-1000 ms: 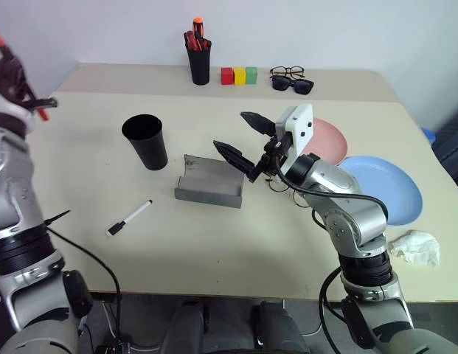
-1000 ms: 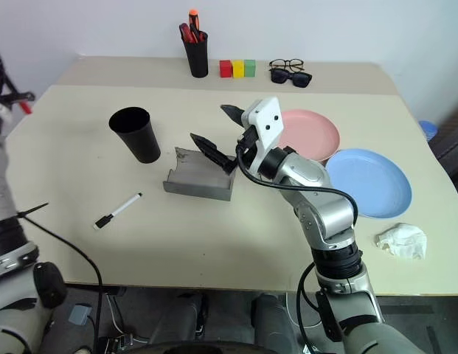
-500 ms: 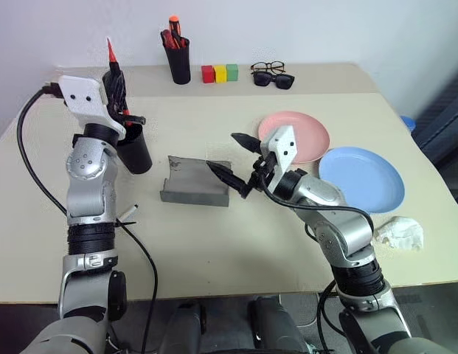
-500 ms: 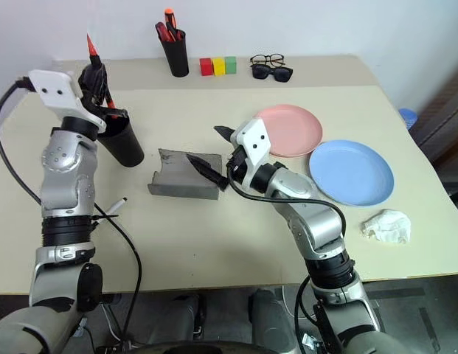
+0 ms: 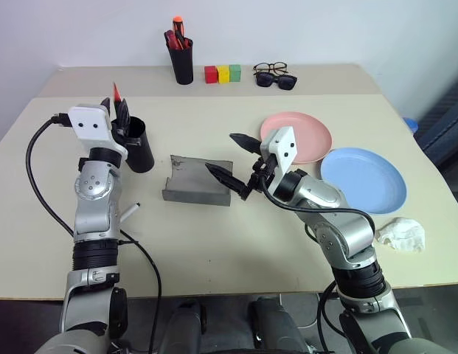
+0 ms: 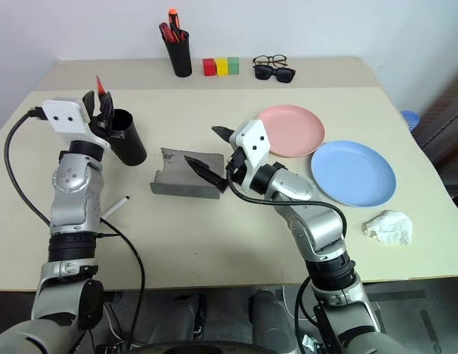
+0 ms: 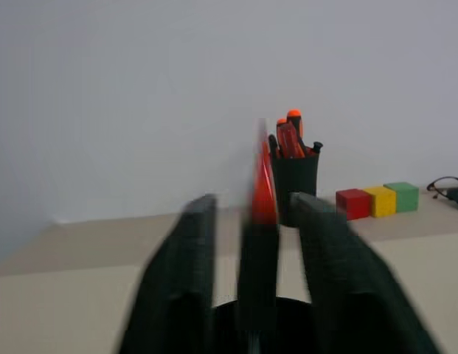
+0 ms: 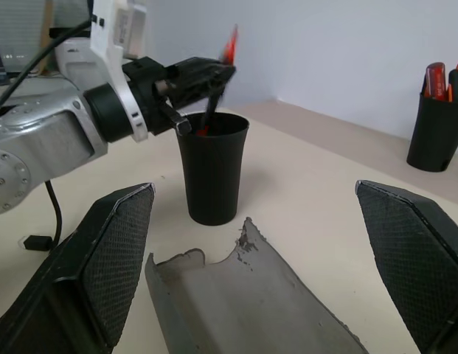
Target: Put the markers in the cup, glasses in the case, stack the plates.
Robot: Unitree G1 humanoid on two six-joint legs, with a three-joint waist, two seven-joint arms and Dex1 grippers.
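Taking the grey case as landmark, we saw it lying open at mid-bench. To its left stood the black cup, and the left tool hung over the cup's mouth with the red-tipped marker upright between its fingers, its lower end inside the cup; the wrist view showed gaps on both sides of the barrel, so we could not tell whether the fingers gripped it. The white marker lay in front of the case, to the left, partly hidden by the left arm. The right tool hovered well above the bench near the case's right end, jaws spread wide and holding nothing. Right of the case lay the pink plate and, beyond it, the blue plate, edges close together, unstacked. A crumpled tissue lay near the blue plate. Behind the case stood a pen holder, three coloured blocks, the wire-rimmed glasses and dark sunglasses.
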